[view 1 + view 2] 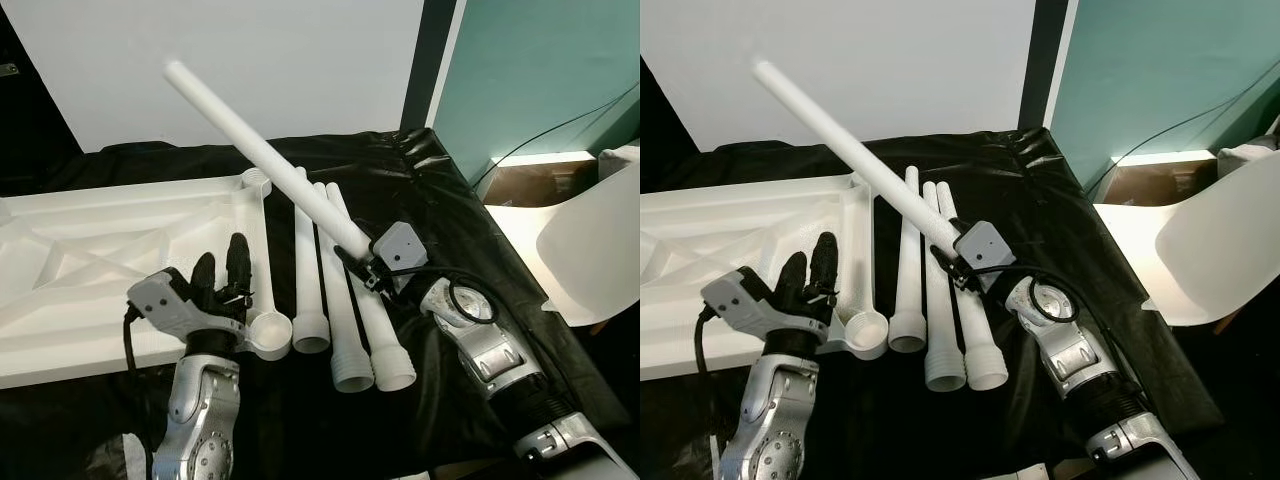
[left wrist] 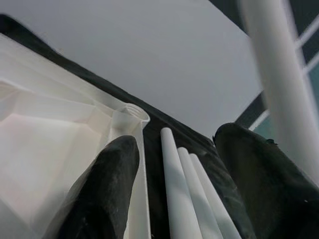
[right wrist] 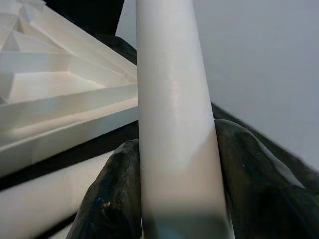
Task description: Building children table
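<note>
The white table top [image 1: 100, 250] lies upside down on a black cloth, with a round leg socket [image 1: 270, 335] at its near corner and another [image 1: 257, 182] at its far corner. Three white table legs [image 1: 340, 300] lie side by side just right of the top. My right gripper [image 1: 358, 262] is shut on a fourth white leg [image 1: 270, 160] near its lower end, and that leg slants up and to the left above the others. The right wrist view shows this leg [image 3: 174, 124] clamped between both fingers. My left gripper [image 1: 222, 270] hovers open by the near socket, holding nothing.
A white chair [image 1: 590, 250] stands close on the right, beyond the cloth's edge. Behind it sit a cardboard box [image 1: 520, 185] and a black cable along the teal wall. The black cloth [image 1: 440, 200] covers the work surface.
</note>
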Motion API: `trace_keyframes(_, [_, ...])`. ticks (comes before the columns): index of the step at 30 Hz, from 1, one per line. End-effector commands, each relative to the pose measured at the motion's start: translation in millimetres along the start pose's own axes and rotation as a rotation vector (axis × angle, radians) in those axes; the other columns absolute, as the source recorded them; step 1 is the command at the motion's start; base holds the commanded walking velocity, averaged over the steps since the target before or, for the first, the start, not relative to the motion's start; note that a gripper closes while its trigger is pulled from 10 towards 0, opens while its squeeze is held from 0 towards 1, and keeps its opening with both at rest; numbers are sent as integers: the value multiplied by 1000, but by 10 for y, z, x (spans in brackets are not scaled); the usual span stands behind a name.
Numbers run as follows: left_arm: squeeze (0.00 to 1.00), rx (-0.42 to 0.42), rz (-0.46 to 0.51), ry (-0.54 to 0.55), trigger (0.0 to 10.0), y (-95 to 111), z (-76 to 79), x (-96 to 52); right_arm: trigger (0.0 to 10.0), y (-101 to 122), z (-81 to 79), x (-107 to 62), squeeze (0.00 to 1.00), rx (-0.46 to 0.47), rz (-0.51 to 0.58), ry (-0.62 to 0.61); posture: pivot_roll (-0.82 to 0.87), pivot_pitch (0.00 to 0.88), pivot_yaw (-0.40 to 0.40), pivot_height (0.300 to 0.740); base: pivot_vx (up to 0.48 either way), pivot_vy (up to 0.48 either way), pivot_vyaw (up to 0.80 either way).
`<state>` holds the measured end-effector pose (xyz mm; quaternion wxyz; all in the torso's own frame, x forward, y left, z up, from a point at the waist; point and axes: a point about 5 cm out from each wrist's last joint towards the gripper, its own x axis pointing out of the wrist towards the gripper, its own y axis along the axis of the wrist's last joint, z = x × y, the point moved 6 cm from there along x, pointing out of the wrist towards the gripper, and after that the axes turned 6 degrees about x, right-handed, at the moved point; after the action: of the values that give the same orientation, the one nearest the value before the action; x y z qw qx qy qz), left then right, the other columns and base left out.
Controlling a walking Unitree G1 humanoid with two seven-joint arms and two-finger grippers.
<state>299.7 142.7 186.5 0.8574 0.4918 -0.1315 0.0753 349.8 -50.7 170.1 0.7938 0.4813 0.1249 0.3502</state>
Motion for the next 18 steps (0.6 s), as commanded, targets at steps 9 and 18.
trace_keyframes(9, [0,-356,14,-198,10000,97,221,192,10000,-35,-201,-81,0,-137,39,118,82,0,-28,740,0,0,0])
trace_keyframes(18, [0,-329,-17,-292,10000,90,372,246,10000,-97,-281,-117,0,-178,46,146,81,0,-17,740,0,0,0])
